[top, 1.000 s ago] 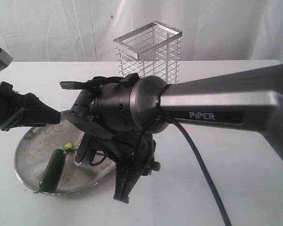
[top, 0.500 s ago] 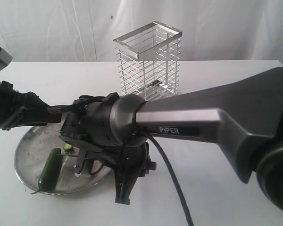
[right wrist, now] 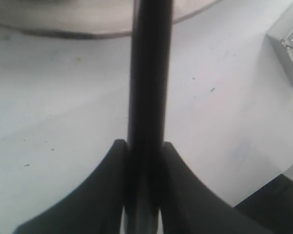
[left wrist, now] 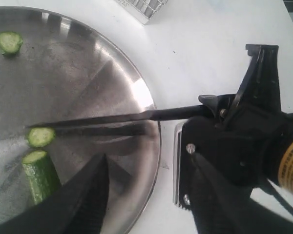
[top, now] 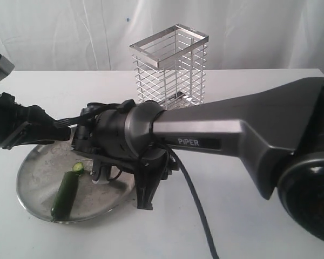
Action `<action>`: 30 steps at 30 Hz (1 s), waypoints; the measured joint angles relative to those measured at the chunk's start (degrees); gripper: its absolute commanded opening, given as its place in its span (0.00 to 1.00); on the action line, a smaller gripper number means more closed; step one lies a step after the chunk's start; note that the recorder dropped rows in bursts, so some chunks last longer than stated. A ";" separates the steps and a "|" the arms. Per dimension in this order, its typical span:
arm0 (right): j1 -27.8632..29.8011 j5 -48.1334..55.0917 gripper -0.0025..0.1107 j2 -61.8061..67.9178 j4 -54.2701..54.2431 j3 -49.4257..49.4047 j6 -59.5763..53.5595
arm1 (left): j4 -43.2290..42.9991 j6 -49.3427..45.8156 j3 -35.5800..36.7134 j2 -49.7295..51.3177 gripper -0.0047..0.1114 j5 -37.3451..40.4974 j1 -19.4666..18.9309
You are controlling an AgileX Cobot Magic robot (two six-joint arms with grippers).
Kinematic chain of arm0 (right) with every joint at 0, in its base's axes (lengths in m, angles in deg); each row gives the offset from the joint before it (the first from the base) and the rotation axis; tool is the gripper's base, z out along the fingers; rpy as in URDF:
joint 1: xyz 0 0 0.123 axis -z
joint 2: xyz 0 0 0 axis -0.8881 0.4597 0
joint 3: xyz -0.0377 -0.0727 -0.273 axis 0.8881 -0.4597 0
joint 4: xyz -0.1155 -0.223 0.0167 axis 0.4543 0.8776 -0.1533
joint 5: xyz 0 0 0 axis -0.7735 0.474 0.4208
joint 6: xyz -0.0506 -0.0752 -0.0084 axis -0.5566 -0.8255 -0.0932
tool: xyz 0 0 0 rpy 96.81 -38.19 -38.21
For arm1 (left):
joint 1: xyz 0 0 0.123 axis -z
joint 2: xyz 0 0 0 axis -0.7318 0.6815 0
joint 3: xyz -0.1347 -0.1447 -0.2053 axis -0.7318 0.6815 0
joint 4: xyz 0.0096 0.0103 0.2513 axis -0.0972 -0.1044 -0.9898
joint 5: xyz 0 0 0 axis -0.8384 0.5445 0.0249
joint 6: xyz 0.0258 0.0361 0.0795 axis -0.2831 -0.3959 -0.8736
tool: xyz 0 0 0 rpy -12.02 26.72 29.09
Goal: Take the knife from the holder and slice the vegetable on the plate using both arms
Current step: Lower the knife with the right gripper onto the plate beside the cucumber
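The black knife (left wrist: 112, 118) lies level over the steel plate (left wrist: 102, 73), its tip beside a cut slice (left wrist: 40, 136) and the dark-green vegetable (left wrist: 39, 173). My right gripper (right wrist: 144, 145) is shut on the knife handle (right wrist: 149, 73). In the exterior view the right arm (top: 232, 129) hides most of the knife. The vegetable (top: 65, 194) lies on the plate (top: 38, 172) with a slice (top: 77, 167) at its end. My left gripper (left wrist: 151, 204) hangs open over the plate's rim with nothing between its fingers. A second slice (left wrist: 7, 41) lies farther off.
The wire holder (top: 170, 70) stands behind the plate on the white table; its corner shows in the left wrist view (left wrist: 141, 7) and the right wrist view (right wrist: 290, 48). A black cable (top: 197, 205) hangs from the right arm.
The right arm's wrist has shifted away from the camera and its silver link has swung nearer the camera. The vegetable has shifted slightly. The left arm has stayed put.
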State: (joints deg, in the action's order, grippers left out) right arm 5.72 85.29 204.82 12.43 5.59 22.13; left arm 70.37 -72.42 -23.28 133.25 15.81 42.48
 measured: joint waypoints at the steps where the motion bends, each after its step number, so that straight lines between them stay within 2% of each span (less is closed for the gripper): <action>1: 0.56 0.00 0.02 0.00 -0.11 0.00 0.53 | 0.00 0.00 0.00 0.00 0.50 0.00 0.00; 9: 1.86 0.10 0.02 0.00 -4.83 0.36 1.46 | 0.63 0.00 0.00 0.00 0.50 0.00 0.00; 17: 1.86 -1.34 0.02 2.98 -6.98 7.39 0.65 | 1.58 -0.81 0.00 0.00 0.50 -0.30 0.00; 30: 1.95 -8.07 0.02 8.62 -12.02 15.16 -2.56 | 1.71 -1.67 -0.39 0.00 0.50 -8.94 0.00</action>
State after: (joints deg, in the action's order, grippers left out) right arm 7.67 77.22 213.44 0.40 20.75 19.57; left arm 72.08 -74.10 -23.67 133.25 6.87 42.48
